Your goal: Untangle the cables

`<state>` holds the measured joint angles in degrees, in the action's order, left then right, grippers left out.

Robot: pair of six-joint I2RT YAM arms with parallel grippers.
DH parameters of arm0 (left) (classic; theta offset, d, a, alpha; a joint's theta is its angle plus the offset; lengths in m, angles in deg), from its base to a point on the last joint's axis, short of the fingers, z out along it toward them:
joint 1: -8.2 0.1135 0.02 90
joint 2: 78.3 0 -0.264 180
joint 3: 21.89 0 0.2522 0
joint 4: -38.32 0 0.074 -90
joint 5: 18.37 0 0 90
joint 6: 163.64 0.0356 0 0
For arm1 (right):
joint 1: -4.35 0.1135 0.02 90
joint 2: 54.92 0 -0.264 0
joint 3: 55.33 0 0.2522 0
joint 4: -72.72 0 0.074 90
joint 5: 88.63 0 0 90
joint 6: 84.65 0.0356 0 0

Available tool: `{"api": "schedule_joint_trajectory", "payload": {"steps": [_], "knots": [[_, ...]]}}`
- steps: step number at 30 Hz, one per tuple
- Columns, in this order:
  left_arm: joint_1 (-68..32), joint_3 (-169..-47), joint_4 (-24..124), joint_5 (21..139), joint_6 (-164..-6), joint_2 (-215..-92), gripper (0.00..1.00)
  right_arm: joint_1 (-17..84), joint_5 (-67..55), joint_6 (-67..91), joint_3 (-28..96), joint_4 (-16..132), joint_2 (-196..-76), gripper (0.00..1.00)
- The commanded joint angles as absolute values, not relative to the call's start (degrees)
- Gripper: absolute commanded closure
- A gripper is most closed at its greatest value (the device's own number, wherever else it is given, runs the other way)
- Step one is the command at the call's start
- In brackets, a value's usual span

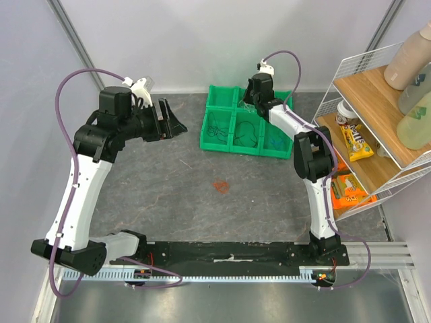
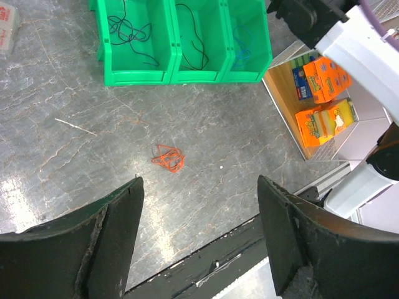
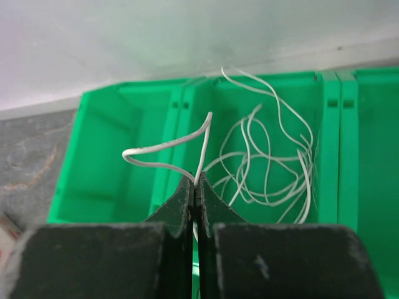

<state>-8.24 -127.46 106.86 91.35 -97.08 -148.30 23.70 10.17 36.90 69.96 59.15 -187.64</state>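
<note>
So the white cable [image 3: 163,147] is pinched tight in the right pincer [image 3: 196,184] above the far green bins [image 3: 106,187], with more white loops lying in one compartment. The orange cable [image 2: 168,158] sits alone mid-desk [image 2: 75,162]. The black cables [image 2: 131,31] and blue cable [image 2: 240,47] are in the near compartments. The left pincer [image 2: 199,187] gapes wide, holding nothing, over the desk's left side.

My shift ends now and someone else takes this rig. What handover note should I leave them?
Left gripper: open, empty, above the table.
Right gripper: shut on a white cable over the green bins; more white cable lies in the back compartment.
Done: dark cables in two front compartments, blue cable in the third.
Left: probably drop the white cable in, then bin the red-orange cable lying loose on the table.
</note>
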Motion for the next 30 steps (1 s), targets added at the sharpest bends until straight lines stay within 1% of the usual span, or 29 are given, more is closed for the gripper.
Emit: {"api": "schedule_joint_trajectory", "payload": {"steps": [1, 3, 5, 7, 9, 10, 12, 13, 15, 18, 22, 27, 30], "knots": [[-7.88, -130.84, 107.89, 92.54, -96.32, -147.3, 0.2, 23.68, 10.59, 37.87, 65.76, 59.23, -185.61, 1.0], [-7.88, -130.05, 108.07, 92.46, -96.41, -146.6, 0.2, 23.42, 11.21, 36.91, 66.96, 56.7, -186.13, 0.97], [-7.88, -129.52, 108.07, 92.28, -96.58, -145.98, 0.2, 23.51, 11.13, 34.71, 73.18, 51.43, -188.94, 0.93], [-7.88, -129.52, 107.54, 92.19, -97.28, -145.89, 0.2, 23.51, 9.81, 32.08, 81.61, 45.54, -193.94, 0.84], [-7.79, -130.39, 106.93, 93.94, -98.34, -146.5, 0.2, 23.42, 9.72, 29.88, 89.45, 36.94, -196.15, 0.68], [-7.88, -131.18, 106.75, 95.52, -98.78, -147.03, 0.2, 23.51, 9.98, 29.35, 90.35, 35.94, -195.64, 0.6], [-7.88, -131.89, 106.57, 98.59, -99.57, -147.73, 0.2, 23.42, 10.86, 29.08, 87.47, 36.37, -192.05, 0.41], [-7.79, -131.11, 106.4, 99.74, -100.35, -147.74, 0.2, 23.51, 10.86, 28.38, 85.8, 34.81, -189.33, 0.29], [-7.88, -129.27, 105.7, 100.01, -101.32, -147.39, 0.2, 23.51, 10.25, 28.55, 84.56, 32.0, -186.68, 0.25], [-7.79, -126.1, 102.63, 102.11, -104.39, -146.86, 0.2, 24.47, 9.37, 28.03, 80.71, 27.94, -180.98, 0.22], [-7.88, -123.99, 99.2, 108.97, -108.09, -148.08, 0.2, 26.05, 9.99, 25.74, 65.97, 29.25, -169.9, 0.2], [-7.79, -121.17, 97.0, 111.17, -111.08, -149.67, 0.21, 28.69, 1.83, 24.86, 49.7, 32.5, -158.12, 0.2], [-7.97, -118.81, 94.72, 113.9, -113.19, -150.02, 0.23, 33.69, -2.58, 22.84, 38.98, 36.45, -152.32, 0.2]]}}
